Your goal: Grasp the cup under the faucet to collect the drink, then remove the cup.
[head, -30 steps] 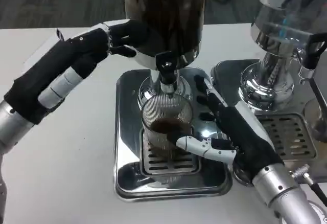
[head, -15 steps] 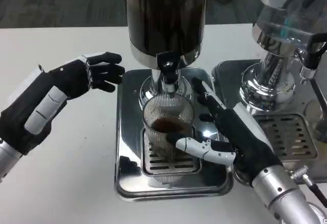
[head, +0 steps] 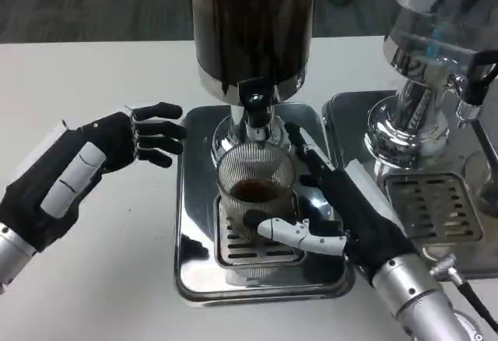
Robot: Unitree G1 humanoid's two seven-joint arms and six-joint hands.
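Under the faucet (head: 255,107), on the metal drip tray (head: 194,201), we see the ribbed clear cup (head: 254,189) with dark drink in its bottom. Our right hand (head: 342,216) is open around it, thumb across the front, fingers behind. Our left hand (head: 101,154) hovers empty over the table (head: 93,279), fingers spread toward the dispenser (head: 253,26).

A white table (head: 101,279) fills the frame below a dark carpeted strip along the top. A steel drip tray (head: 194,267) sits at centre, and a second tray (head: 346,111) at right.
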